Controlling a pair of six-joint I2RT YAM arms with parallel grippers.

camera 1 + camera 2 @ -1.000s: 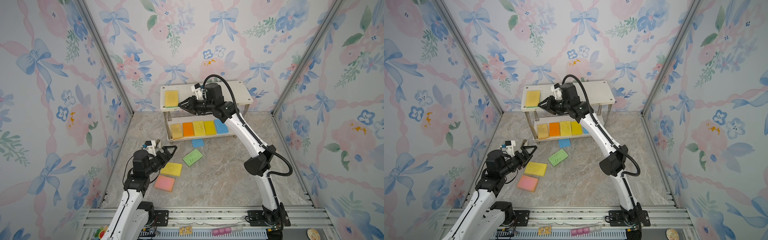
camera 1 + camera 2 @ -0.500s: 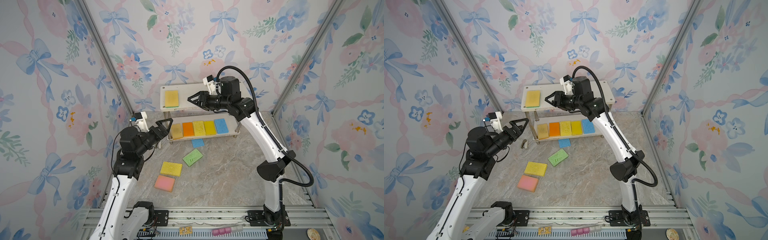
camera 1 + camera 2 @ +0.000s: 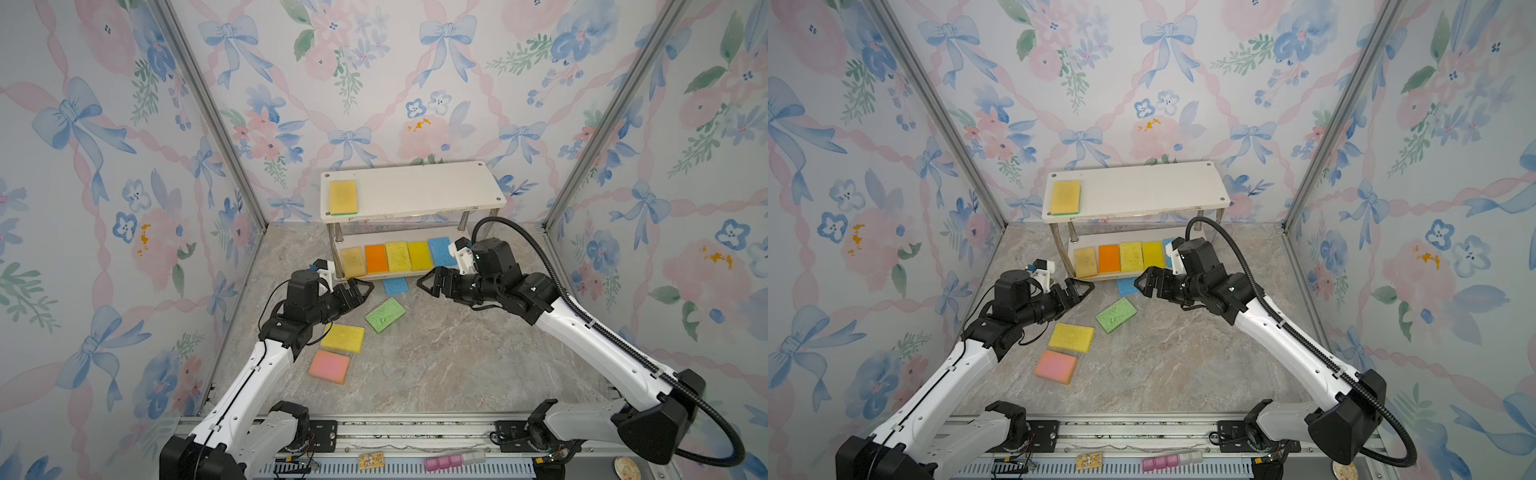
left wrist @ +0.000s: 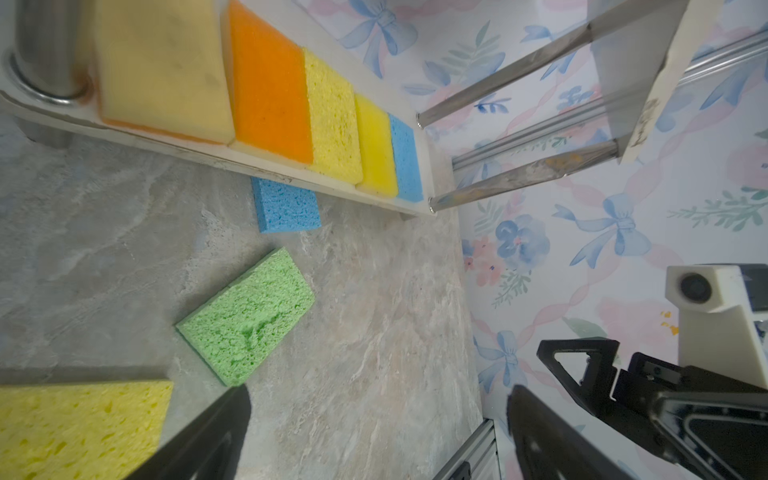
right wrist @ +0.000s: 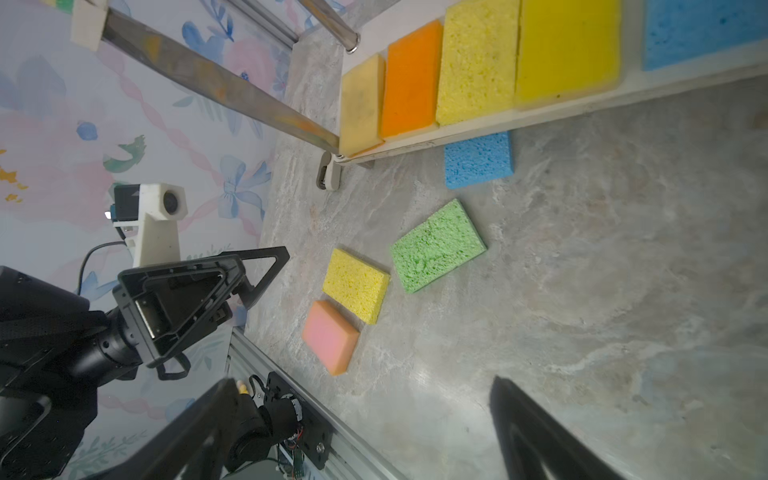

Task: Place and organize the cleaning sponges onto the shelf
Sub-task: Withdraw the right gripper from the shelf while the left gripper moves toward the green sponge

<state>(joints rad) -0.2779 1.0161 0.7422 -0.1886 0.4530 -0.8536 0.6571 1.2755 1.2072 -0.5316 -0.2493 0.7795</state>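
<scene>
Down comes our right gripper point(image 3: 424, 283) from the shelf point(image 3: 415, 191) in both top views, jaws wide and empty, top yellow sponge point(image 3: 343, 197) delivered: six shelved, four left on the floor. In a top view its wrist half-hides the shelved blue sponge point(image 3: 1168, 253). Left wrist: left gripper point(image 4: 374, 432) spread, empty, near the green sponge point(image 4: 247, 316); floor yellow sponge point(image 4: 75, 428) cut off. Right wrist: pink sponge point(image 5: 330, 336) ahead, our fingertips barely in frame.
</scene>
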